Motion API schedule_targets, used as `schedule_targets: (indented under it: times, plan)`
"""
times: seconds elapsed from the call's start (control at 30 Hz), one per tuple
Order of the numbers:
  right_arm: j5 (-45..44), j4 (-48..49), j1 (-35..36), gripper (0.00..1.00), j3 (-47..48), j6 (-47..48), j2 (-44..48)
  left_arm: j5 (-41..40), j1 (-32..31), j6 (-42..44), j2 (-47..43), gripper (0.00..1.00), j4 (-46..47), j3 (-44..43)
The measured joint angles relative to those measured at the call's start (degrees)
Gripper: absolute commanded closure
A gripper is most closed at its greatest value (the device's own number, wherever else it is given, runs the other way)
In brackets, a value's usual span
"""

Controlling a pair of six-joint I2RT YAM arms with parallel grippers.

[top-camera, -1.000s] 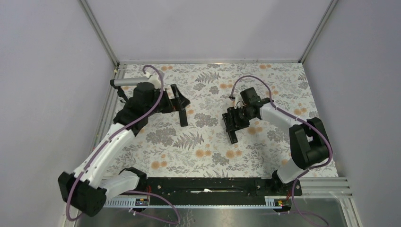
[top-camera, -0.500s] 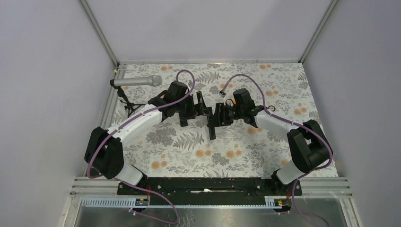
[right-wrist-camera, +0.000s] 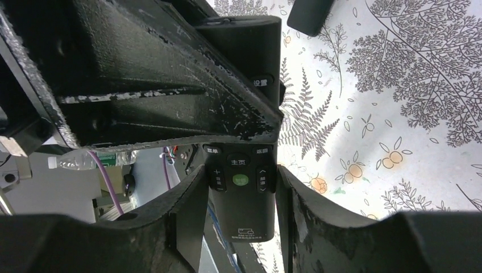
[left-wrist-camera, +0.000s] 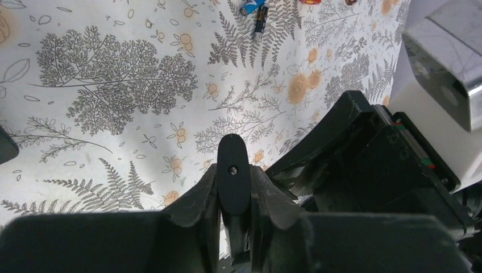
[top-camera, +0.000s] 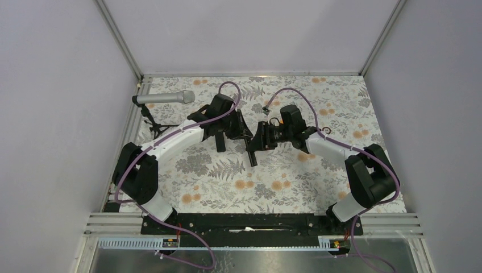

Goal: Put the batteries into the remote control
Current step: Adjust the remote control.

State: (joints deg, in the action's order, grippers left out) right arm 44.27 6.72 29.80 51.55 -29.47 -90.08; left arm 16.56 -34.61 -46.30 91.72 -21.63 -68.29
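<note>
At left wrist view's top edge, batteries [left-wrist-camera: 260,21] partly cut off.

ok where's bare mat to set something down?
Free: near strip of floral mat past the black base rail; its far right corner. Crowded: centre, with left gripper and right gripper both holding a black buttoned remote, plain black bar remote beside them, small cylindrical batteries beyond. Silver microphone at far left.
</note>
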Motion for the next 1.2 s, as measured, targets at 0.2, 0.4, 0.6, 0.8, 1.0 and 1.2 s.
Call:
schedule_targets:
  times: [0.2,0.4,0.6,0.8,1.0,1.2]
  plan:
    - [-2.49,0.26,1.29,0.23,0.04,-0.37,0.11,-0.24,-0.11,-0.55,1.95,1.0,-4.61,-3.96]
    - [-15.37,-3.15,6.82,0.19,0.04,2.54,3.74,-4.37,0.11,-1.9,6.91,1.0,-16.33,-13.46]
    - [-38.47,-3.43,17.62,0.26,-1.09,5.73,11.15,-6.43,2.12,-5.44,8.79,1.0,-23.67,-16.65]
    - [-53.9,-2.25,22.97,0.35,-4.22,9.64,12.74,-7.43,3.17,-9.11,9.16,1.0,-26.99,-16.72]
    - [-60.24,-0.24,27.28,0.45,-4.5,12.17,11.08,-7.67,3.21,-11.28,9.4,1.0,-28.37,-16.92]
    - [-62.88,1.18,28.87,0.67,-4.37,13.11,8.26,-8.17,3.45,-13.16,9.49,1.0,-28.5,-17.22]
